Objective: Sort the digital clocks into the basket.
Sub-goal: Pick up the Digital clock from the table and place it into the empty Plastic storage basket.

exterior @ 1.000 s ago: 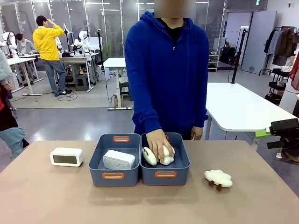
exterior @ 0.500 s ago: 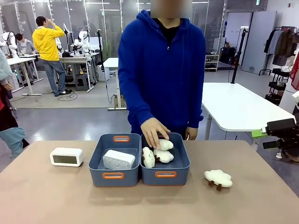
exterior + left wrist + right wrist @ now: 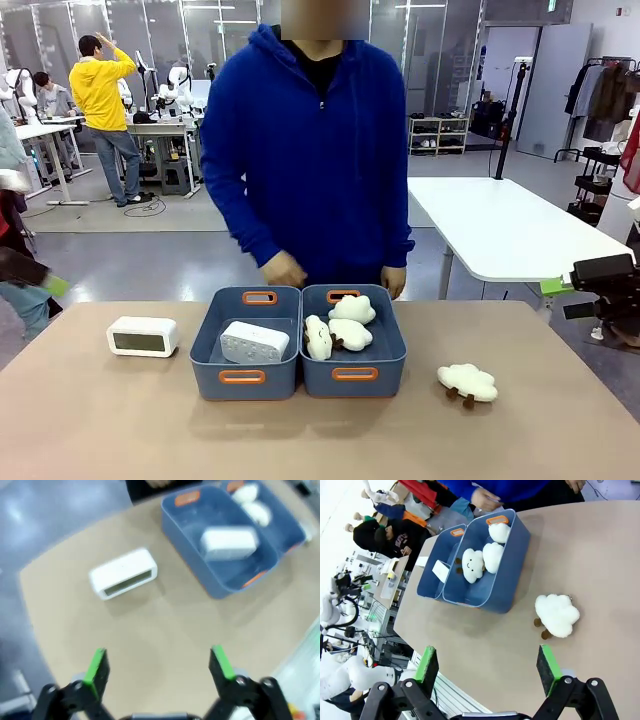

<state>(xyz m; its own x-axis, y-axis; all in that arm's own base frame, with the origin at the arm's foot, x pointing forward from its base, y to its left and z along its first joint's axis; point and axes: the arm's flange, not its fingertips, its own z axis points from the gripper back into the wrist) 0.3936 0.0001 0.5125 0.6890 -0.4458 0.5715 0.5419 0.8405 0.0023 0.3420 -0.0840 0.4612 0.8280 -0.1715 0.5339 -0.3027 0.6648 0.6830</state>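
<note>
The left end effector [image 3: 158,655] hangs wide open over bare worktop [image 3: 320,440], its green-padded fingers well apart and nothing between them. Ahead of it in the blurred left wrist view lies the loose digital clock [image 3: 123,573], screen side facing the camera. In the front view this clock [image 3: 142,336] stands on the left part of the worktop, a strip of free surface between it and the basket [image 3: 212,375], and more free surface between it and the left edge. The second digital clock [image 3: 254,341] lies inside the basket, dotted face toward the robot, tilted slightly, with room around it on the basket floor. The basket touches a second bin [image 3: 388,375] along their long walls; both sit in the middle, closer to the far edge. Three plush sheep [image 3: 350,334] lie in the second bin. A loose sheep [image 3: 467,382] lies to the right of that bin, apart from it. The whole near half of the worktop is open. The person's hand [image 3: 283,270] is held just beyond the basket's far rim. The right end effector [image 3: 487,652] is likewise spread wide and empty, above the worktop short of the loose sheep.
</note>
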